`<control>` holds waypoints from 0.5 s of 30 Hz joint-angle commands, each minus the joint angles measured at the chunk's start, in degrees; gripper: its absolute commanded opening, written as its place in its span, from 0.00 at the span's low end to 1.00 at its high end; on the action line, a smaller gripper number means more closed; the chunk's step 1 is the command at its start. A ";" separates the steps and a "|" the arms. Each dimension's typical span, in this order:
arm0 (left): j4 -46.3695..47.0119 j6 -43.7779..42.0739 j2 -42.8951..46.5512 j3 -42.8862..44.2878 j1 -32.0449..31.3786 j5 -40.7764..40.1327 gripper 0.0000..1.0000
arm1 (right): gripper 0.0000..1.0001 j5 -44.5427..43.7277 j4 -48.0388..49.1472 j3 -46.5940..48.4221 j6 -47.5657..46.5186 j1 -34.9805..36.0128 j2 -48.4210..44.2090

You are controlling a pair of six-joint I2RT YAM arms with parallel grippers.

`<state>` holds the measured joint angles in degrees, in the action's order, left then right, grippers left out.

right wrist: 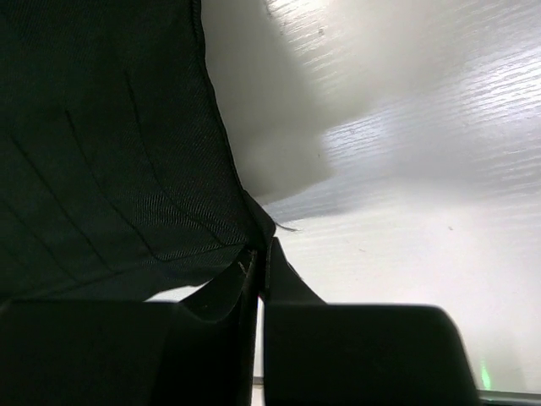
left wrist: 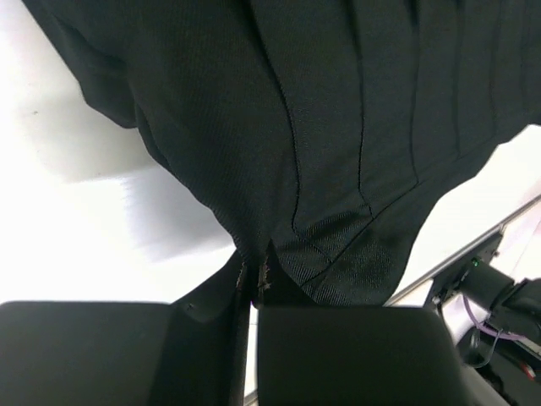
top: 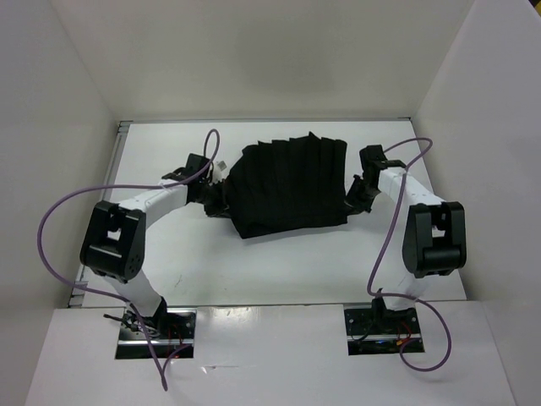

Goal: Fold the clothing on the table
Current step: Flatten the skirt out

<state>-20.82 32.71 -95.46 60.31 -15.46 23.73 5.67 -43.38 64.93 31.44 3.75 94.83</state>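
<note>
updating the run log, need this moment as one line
left gripper: shut on clothing | right gripper: shut on clothing | clothing: stretched between the grippers over table | fold: not yet done

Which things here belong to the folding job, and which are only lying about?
Belong to the job:
- clothing
- table
- left hand and right hand, each shut on the clothing

Only around:
- purple cables
- white walls
</note>
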 commanded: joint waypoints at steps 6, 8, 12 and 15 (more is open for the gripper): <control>-6.93 -6.69 -18.06 32.88 3.50 4.48 0.00 | 0.00 1.10 -0.65 24.42 -3.49 -1.90 5.36; -9.58 -6.08 -21.94 43.17 5.60 7.98 0.00 | 0.00 -0.56 -2.32 36.90 -4.02 -1.90 6.85; -13.36 -2.93 -25.82 68.84 10.01 13.18 0.00 | 0.00 -3.73 -4.79 54.41 -5.33 -1.38 5.82; -18.36 -2.30 -29.25 86.77 13.16 18.89 0.00 | 0.00 -3.74 -1.11 57.15 -6.56 -1.38 -0.05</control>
<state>-33.95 29.69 -125.10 133.51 -6.33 35.00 5.37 -45.52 118.32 27.35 2.72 102.30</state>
